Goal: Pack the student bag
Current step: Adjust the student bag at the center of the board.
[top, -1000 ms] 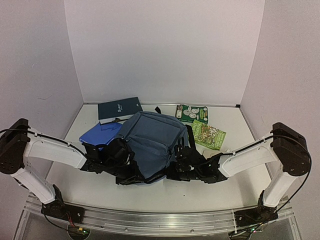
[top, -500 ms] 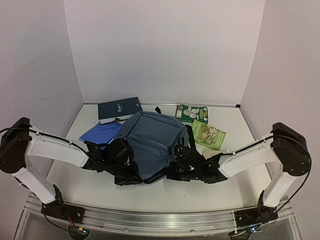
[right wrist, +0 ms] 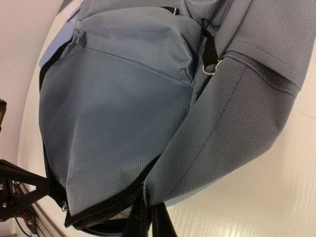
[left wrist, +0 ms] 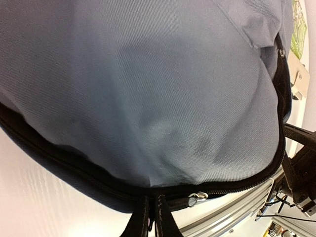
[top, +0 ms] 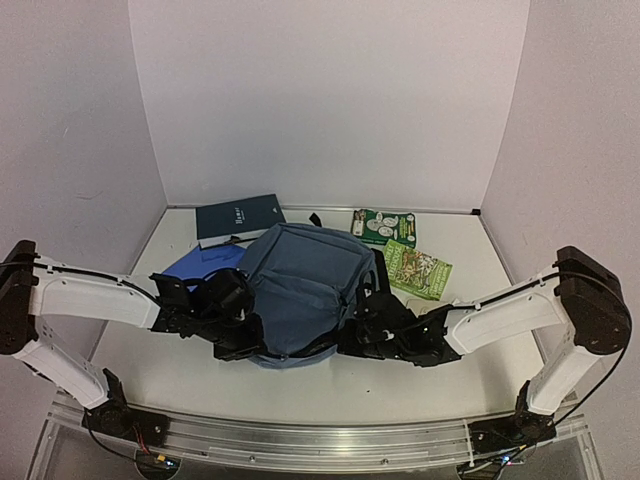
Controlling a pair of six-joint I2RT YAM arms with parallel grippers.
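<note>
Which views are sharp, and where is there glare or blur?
Top external: soft even light, all sharp, little shadow around the bag. Left wrist: bag weave sharp, a dim patch on it, the far rail blurred. Right wrist: weave sharp, pale glare streaks on the table at lower right.

We see the student bag (top: 300, 285) in slate-blue woven fabric with black zippers and straps. The flat book (top: 200, 262) is bright blue, and the hardcover book (top: 238, 218) is dark navy with pale lettering. One pack (top: 383, 226) is dark green with white shapes; the other pack (top: 418, 268) is lighter green and illustrated. The table (top: 200, 375) is white.
</note>
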